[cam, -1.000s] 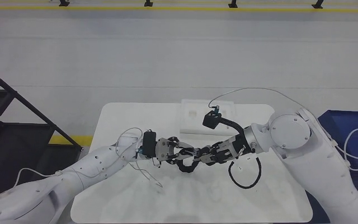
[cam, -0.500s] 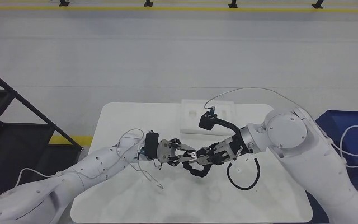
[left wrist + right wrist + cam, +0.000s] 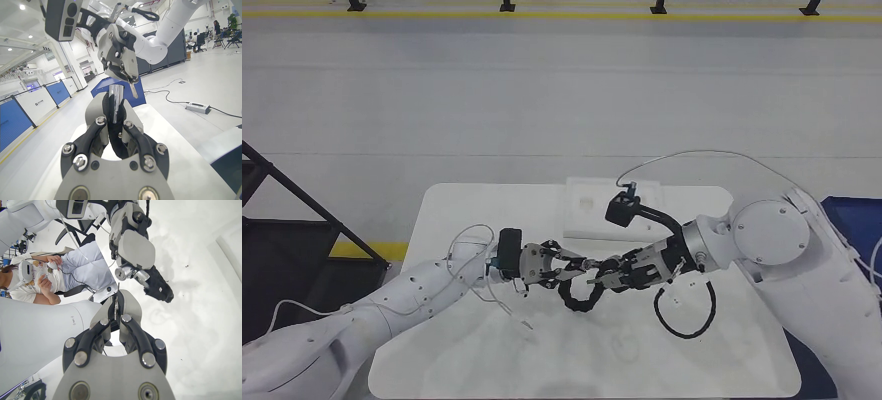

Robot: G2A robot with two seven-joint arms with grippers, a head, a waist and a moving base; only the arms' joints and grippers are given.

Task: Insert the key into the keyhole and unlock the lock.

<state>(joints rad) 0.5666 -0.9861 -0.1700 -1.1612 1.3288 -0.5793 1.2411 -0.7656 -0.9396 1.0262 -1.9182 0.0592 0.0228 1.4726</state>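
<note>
Left wrist view: key beside lock in gripper.

Large robotics lab hall: blue barrier panels, office chairs.

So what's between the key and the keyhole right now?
Nothing. In the right wrist view, the key in the right gripper points at the keyhole of the lock across a bare gap, not yet inserted.

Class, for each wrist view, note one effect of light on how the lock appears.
Left wrist view: bright reflections streak the chrome lock. Right wrist view: its keyhole face glints, and a faint shadow lies on the table beside it.
</note>
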